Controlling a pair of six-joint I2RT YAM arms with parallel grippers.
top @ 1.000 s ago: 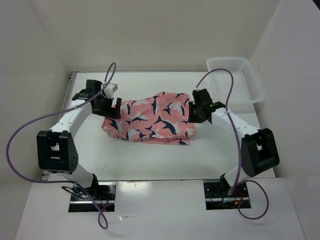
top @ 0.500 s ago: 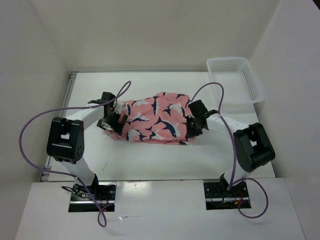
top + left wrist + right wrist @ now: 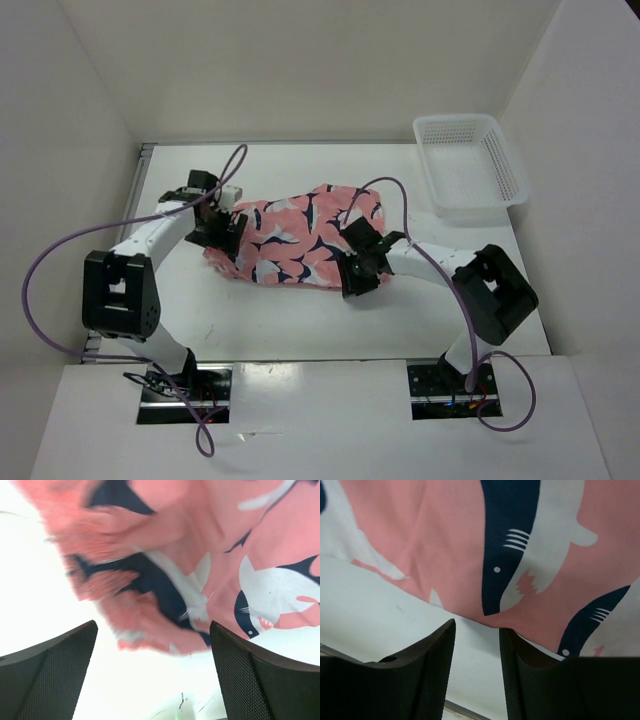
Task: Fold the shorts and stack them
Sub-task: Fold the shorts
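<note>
On the left, the left gripper [image 3: 222,230] at the rumpled left edge of the shorts [image 3: 295,240], fingers splayed wide, nothing pinched between them. In the middle of the white table [image 3: 300,320], the shorts themselves, spread mostly flat between both arms. At the near right hem, the right gripper [image 3: 357,270], fingers close together, released, a slim strip of bare table showing in the gap. Far right, at the back corner, a white mesh basket [image 3: 456,119], well apart from the cloth.

White walls [image 3: 300,70] are closing in the white table [image 3: 300,320] on the left, back and right, even light is falling across it with soft shadows, and a white mesh basket [image 3: 456,120] is sitting at its far right corner
</note>
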